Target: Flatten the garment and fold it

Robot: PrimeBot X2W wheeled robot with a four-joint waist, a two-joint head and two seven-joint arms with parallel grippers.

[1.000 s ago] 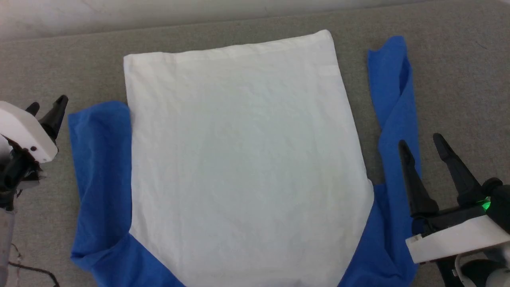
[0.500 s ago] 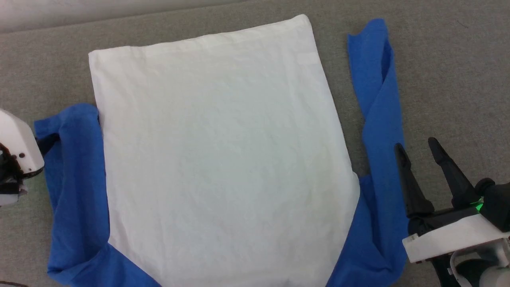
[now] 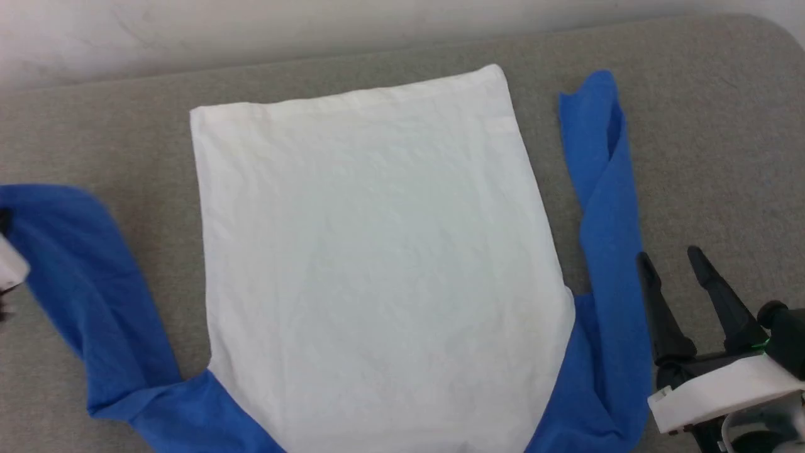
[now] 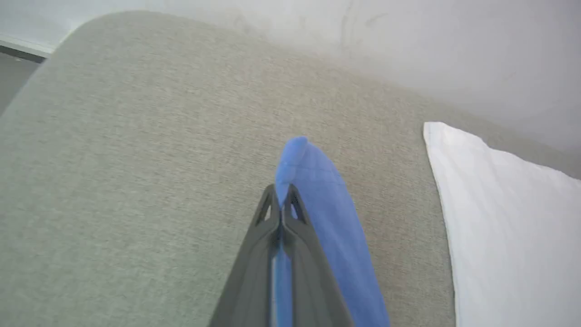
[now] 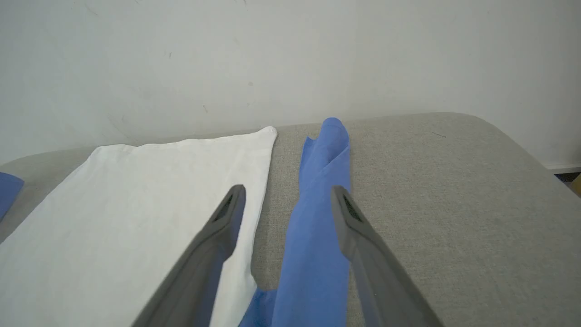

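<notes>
The garment (image 3: 371, 251) lies spread on the grey table, its white body flat and its hem towards the far wall. Its left blue sleeve (image 3: 75, 264) stretches out to the left edge of the head view. My left gripper (image 4: 281, 197) is shut on that sleeve's end (image 4: 317, 190), with blue cloth pinched between the fingers. The right blue sleeve (image 3: 604, 220) runs folded along the body's right side. My right gripper (image 3: 668, 256) stands open just right of it. In the right wrist view the right gripper (image 5: 288, 193) straddles the sleeve (image 5: 317, 218) from above.
The grey padded table (image 3: 723, 126) ends in a rounded corner at the far right (image 5: 499, 136). A pale wall (image 3: 377, 25) runs behind it. Bare table lies between the left sleeve and the white body (image 3: 157, 207).
My left gripper has shut on the left sleeve and drawn it out to the left, away from the white body. The head camera has shifted. My right gripper stays open.
</notes>
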